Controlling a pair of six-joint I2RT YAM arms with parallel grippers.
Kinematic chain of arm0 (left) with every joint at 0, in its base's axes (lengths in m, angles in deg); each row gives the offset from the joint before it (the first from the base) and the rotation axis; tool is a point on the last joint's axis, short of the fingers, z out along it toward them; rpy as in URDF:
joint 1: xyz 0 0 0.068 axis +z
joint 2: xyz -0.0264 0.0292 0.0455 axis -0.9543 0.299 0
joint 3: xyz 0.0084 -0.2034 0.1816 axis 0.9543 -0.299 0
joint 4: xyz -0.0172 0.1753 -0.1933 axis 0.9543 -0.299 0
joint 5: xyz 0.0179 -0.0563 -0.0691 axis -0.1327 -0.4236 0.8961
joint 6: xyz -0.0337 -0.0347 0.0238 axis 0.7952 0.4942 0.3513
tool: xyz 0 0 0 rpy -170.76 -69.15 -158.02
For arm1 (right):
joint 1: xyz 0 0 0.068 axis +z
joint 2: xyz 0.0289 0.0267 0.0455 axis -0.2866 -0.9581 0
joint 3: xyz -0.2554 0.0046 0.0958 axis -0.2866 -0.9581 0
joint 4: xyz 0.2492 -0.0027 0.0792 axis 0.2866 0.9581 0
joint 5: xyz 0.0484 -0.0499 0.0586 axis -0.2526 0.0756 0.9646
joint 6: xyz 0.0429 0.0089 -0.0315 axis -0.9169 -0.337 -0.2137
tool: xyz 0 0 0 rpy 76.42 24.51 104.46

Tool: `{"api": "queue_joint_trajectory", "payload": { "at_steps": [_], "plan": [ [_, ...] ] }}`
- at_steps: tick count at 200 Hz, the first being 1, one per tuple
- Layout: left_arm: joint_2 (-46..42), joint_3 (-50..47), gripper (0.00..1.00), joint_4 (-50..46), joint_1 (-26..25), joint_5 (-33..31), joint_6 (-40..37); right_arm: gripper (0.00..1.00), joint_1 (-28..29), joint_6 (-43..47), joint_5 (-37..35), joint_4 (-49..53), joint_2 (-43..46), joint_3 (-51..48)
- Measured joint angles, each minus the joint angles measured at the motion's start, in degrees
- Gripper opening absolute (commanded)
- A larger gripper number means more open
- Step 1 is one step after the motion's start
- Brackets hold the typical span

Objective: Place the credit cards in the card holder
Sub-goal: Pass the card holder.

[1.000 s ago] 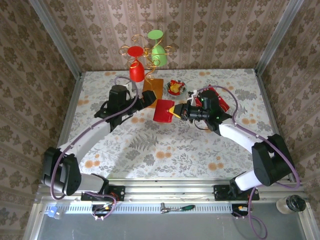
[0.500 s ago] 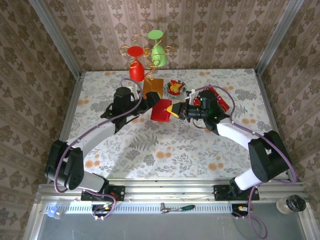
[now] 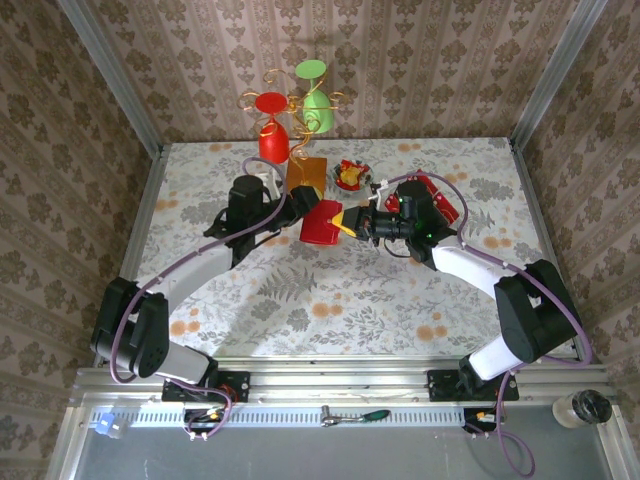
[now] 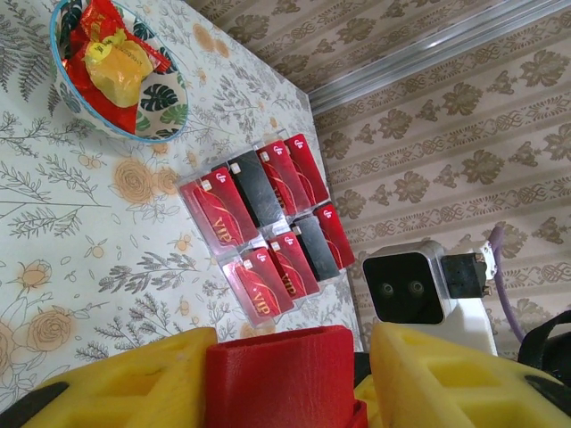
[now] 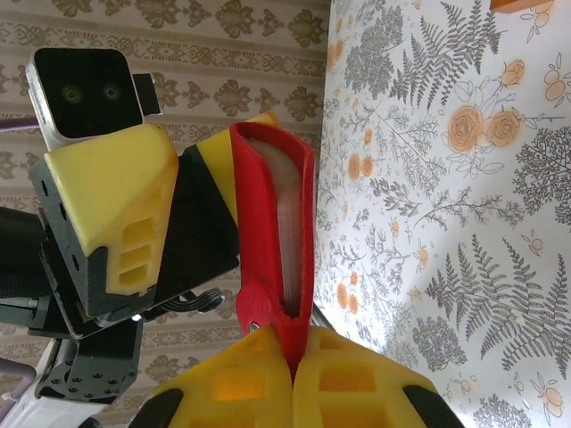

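The card holder, a flat red wallet, hangs above the table's middle. My right gripper is shut on its right edge. In the right wrist view the yellow fingers pinch the holder's red fold, and its pale inside shows. My left gripper straddles the holder's left end. In the left wrist view the holder sits between that gripper's jaws: the left finger touches it and a narrow gap remains at the right finger. The credit cards, red and black, lie in rows on the table, partly behind my right arm.
A small bowl of red-yellow sweets stands behind the holder. An orange wooden slab bears a wire stand with a red cup and a green cup. Patterned walls close the table on three sides.
My left gripper has moved right onto the holder's left end and its jaws have narrowed around it. The right gripper has kept its grip and shifted the holder slightly left.
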Motion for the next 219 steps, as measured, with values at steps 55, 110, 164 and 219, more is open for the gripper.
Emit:
{"api": "queue_joint_trajectory", "payload": {
  "at_steps": [55, 110, 164, 219],
  "plan": [
    [0.0, -0.4, 0.35, 0.3, 0.0, 0.2, 0.2, 0.00, 0.1, -0.4, 0.0, 0.0, 0.0, 0.0],
    [0.0, -0.5, 0.09, 1.6, -0.1, 0.4, 0.3, 0.13, 0.1, -0.4, 0.4, -1.2, -0.9, 0.2],
    [-0.9, -2.3, 0.00, 2.4, -1.3, -1.5, 1.0, 0.46, 0.2, 6.8, -2.7, 10.3, 0.5, 3.3],
    [-4.6, -5.8, 0.00, 2.9, -3.9, -9.3, 4.1, 0.53, 7.5, 24.9, -21.4, 37.3, 5.1, 17.2]
  ]
}}
